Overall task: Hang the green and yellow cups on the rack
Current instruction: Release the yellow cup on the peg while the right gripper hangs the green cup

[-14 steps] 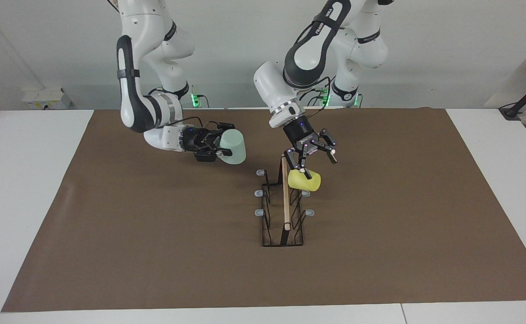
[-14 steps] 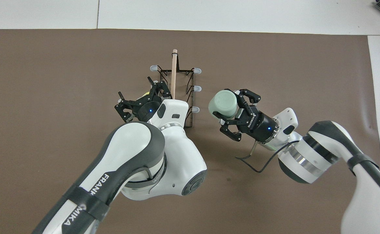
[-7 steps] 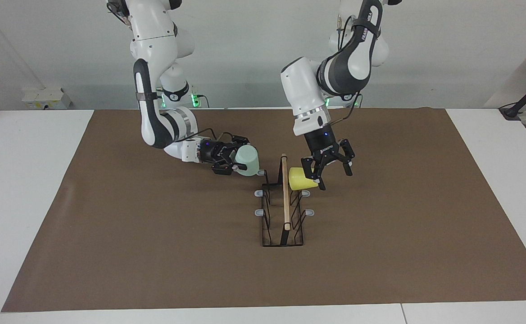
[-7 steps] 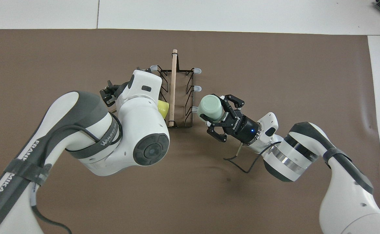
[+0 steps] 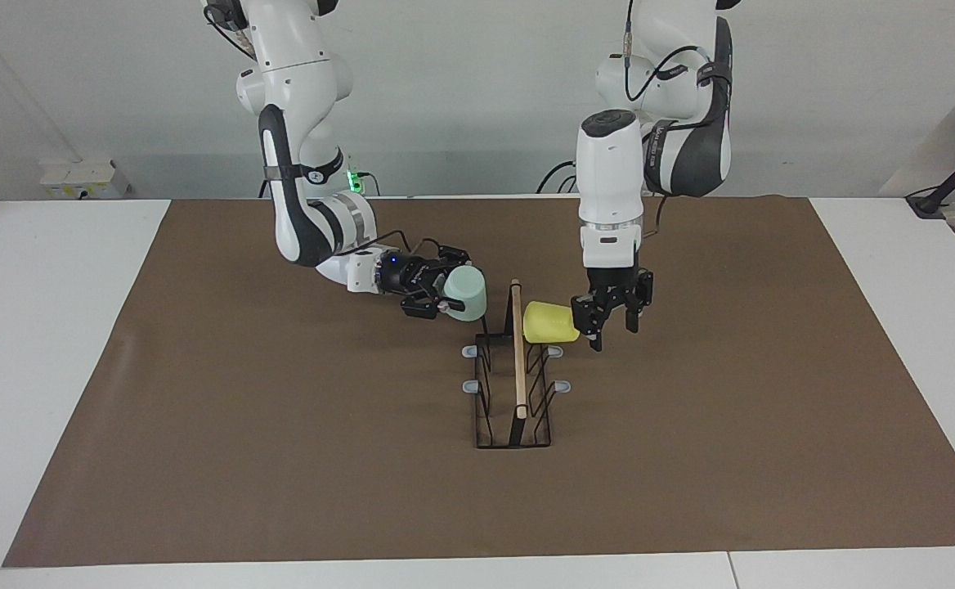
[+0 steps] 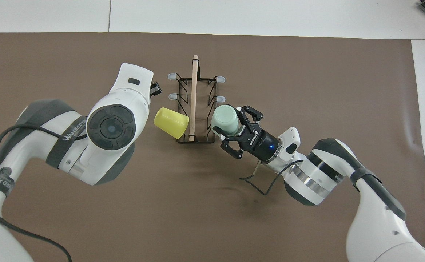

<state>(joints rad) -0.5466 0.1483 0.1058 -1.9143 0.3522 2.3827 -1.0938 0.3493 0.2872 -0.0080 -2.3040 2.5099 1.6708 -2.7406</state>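
The black wire rack point(image 5: 517, 368) point(image 6: 194, 83) stands mid-table with a wooden rod along its top. A yellow cup point(image 5: 549, 322) point(image 6: 171, 122) hangs on its side on the rack's peg nearest the robots, toward the left arm's end. Just beside that cup my left gripper point(image 5: 613, 331) points down, open and holding nothing. My right gripper point(image 5: 449, 286) point(image 6: 230, 123) is shut on the pale green cup point(image 5: 467, 293) point(image 6: 226, 119). It holds the cup level against the rack's nearest peg on the right arm's side, and the cup hides that peg.
A brown mat point(image 5: 281, 458) covers the white table point(image 5: 36, 327). Several grey-tipped pegs point(image 5: 470, 385) point(image 6: 220, 99) of the rack are bare. The left arm's wrist point(image 6: 114, 120) covers its gripper in the overhead view. A white box point(image 5: 85, 178) sits by the wall.
My left gripper has drawn away from the yellow cup, which stays on its peg, and that arm has swung upright. My right gripper has carried the green cup up to the rack.
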